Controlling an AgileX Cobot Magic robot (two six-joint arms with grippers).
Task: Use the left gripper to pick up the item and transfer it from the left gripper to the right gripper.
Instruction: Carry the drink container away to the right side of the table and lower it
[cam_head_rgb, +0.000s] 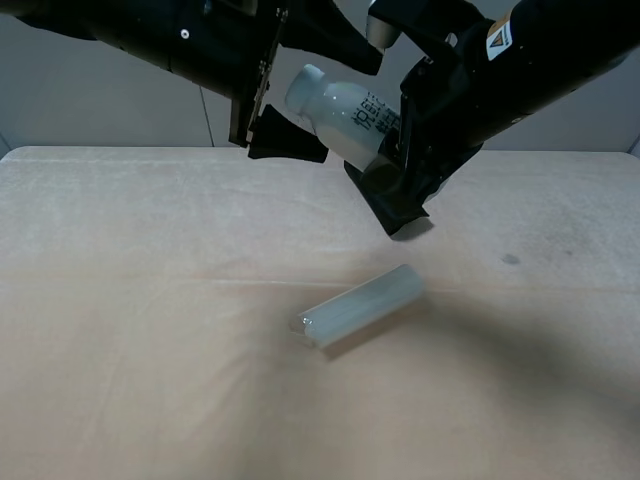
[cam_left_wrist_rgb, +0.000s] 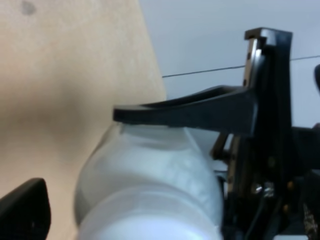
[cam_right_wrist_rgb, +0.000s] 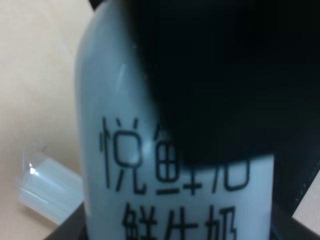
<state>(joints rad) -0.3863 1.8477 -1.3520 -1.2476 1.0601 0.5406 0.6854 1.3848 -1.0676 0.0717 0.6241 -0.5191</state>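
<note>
The white bottle (cam_head_rgb: 338, 110) with dark printed characters hangs tilted in the air above the table, cap toward the left. My right gripper (cam_head_rgb: 398, 145), on the arm with the yellow sticker, is shut on its lower body; one finger (cam_right_wrist_rgb: 225, 75) covers part of the label (cam_right_wrist_rgb: 175, 170). My left gripper (cam_head_rgb: 348, 108) straddles the cap end with its jaws spread. In the left wrist view one finger (cam_left_wrist_rgb: 190, 107) lies along the bottle (cam_left_wrist_rgb: 150, 185) and the other (cam_left_wrist_rgb: 22, 212) stands apart from it.
A translucent pale cylinder (cam_head_rgb: 362, 303) lies on the beige table (cam_head_rgb: 150, 330) below the bottle; it also shows in the right wrist view (cam_right_wrist_rgb: 47, 190). A small dark spot (cam_head_rgb: 510, 259) marks the cloth at the right. A grey wall stands behind.
</note>
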